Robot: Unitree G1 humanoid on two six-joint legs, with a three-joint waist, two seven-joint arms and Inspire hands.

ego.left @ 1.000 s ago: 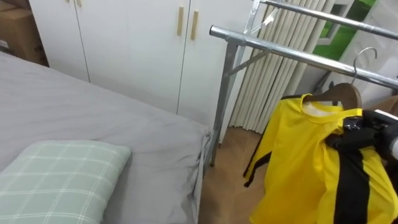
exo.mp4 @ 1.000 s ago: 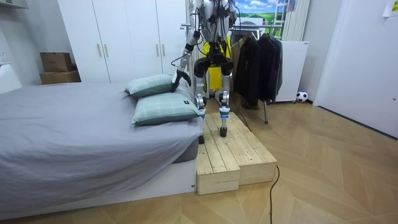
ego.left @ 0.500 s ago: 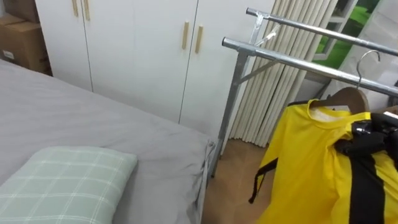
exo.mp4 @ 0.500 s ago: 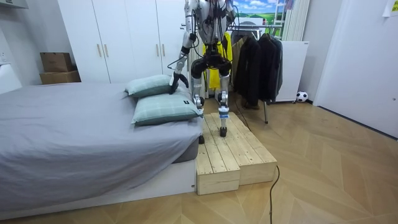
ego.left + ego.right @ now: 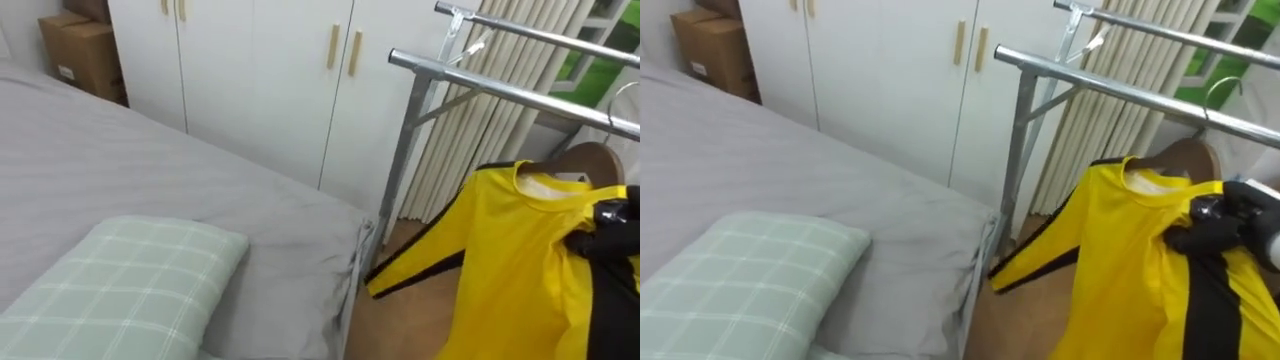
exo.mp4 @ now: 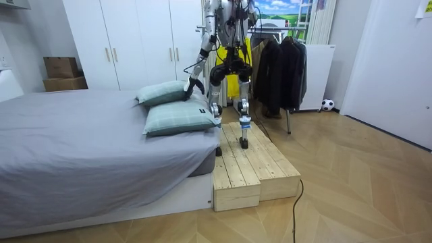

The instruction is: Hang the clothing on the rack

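Sleeve of the yellow shirt point(image 5: 1120, 270) has swung outward since a second ago. Right hand point(image 5: 1215, 225) is curled round the shirt's shoulder over the wooden hanger point(image 5: 1183, 153), just below the rack rail point(image 5: 1090, 82). The cloth is judged light and limp: hold it at the stiff hanger. Left hand point(image 6: 194, 85): cannot tell

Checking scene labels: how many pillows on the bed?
2. One pillow lies at the bed's corner by the wooden platform; the second pillow lies just behind it, nearer the wardrobe. None appear hidden.
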